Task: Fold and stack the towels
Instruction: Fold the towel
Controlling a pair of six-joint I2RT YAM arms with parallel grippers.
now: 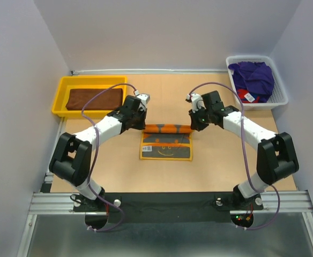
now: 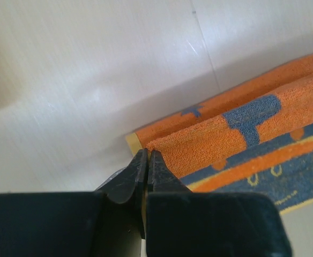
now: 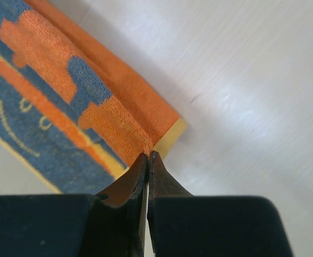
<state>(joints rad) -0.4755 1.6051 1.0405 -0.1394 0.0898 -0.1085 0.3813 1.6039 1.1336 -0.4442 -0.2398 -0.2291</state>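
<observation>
**Both grippers at the far fold of the orange towel, seen from above and from each wrist.**

The left gripper has its jaws pressed together to a hairline gap. They pinch the left corner of the raised fold of the orange towel. The right gripper has its jaws equally narrow and meets the right corner of the same fold. So little cloth shows between the tips that each grip appears to take only the corner's edge.

The towel lies in the middle of the tan surface, between the two arms. Its long axis runs left to right. The far edge is turned over into a thick orange ridge spanning from one gripper to the other. The flat part extends toward the arm bases, with its dark blue-grey print facing up inside a yellow border. The looped terry pile is coarse, and blocky dark patches mark the ridge.

A dark brown towel lies folded flat in a yellow plastic tray at the far left. A purple towel is heaped loosely over a red towel in a white mesh basket at the far right.
</observation>
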